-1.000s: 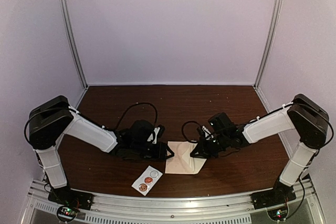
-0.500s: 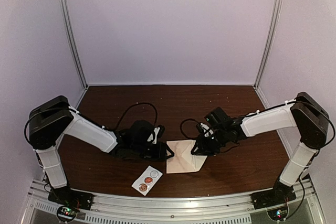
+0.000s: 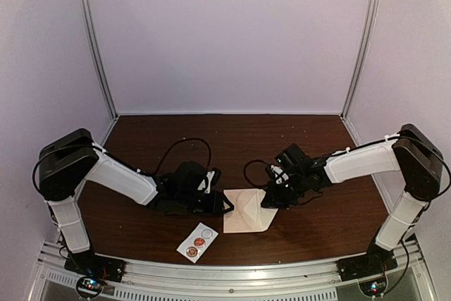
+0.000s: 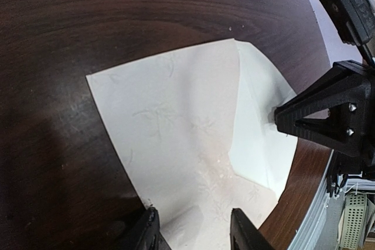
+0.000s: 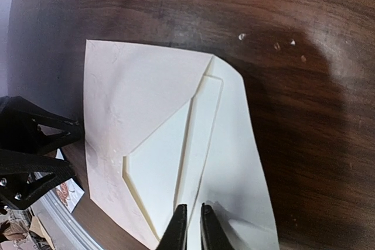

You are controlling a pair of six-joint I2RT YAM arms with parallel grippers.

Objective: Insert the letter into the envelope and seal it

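So the envelope [image 3: 246,213] is lying flat on the bench [image 3: 317,146], right in the middle between the two arms. It's thin, pale cream paper with a slight pinkish tint. In the left wrist view there's a faint leafy embossed pattern across the body. The side facing the right arm is a plainer, smoother panel, and its far corner curls up a little off the wood. From the right wrist view the body has a slanted, pointed cut, and the straight edge of a flat cream sheet [image 5: 176,168] shows in the opening.

The left gripper [image 4: 193,229] is about halfway open. Its black fingers are spread on either side of the envelope's left edge, with nothing clamped between them. The right gripper [image 5: 192,226] is nearly closed, with only a thin slit between the fingers. It sits right where the cream sheet's edge meets the plain panel, and I honestly can't tell whether it's pinching the paper or just touching it.

The bench is dark brown wood grain, a bit glossy. Nearer the front rail is a small white sticker strip [image 3: 197,242], which carries three round dots, one pale and two reddish.
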